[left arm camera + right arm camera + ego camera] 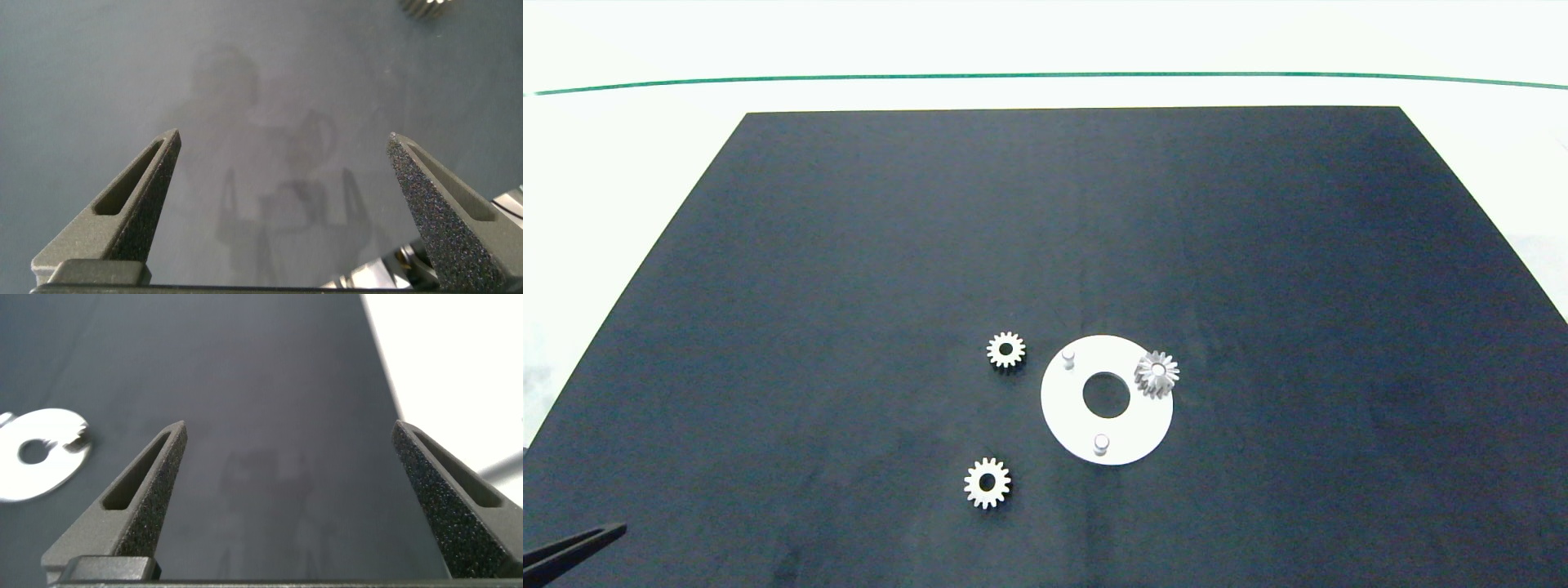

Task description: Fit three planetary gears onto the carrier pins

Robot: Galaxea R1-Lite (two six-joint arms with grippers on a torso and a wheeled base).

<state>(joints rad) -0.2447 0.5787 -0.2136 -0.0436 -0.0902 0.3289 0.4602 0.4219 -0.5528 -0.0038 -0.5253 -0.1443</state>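
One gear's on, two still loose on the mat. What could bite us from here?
1. The mounted gear looks tilted on its pin and overhangs the white disc; it may not be fully seated.
2. The disc lies loose on the mat; pressing a gear onto a bare pin could slide it.
3. The loose gears lie flat, so the open left claw may slip on the teeth.
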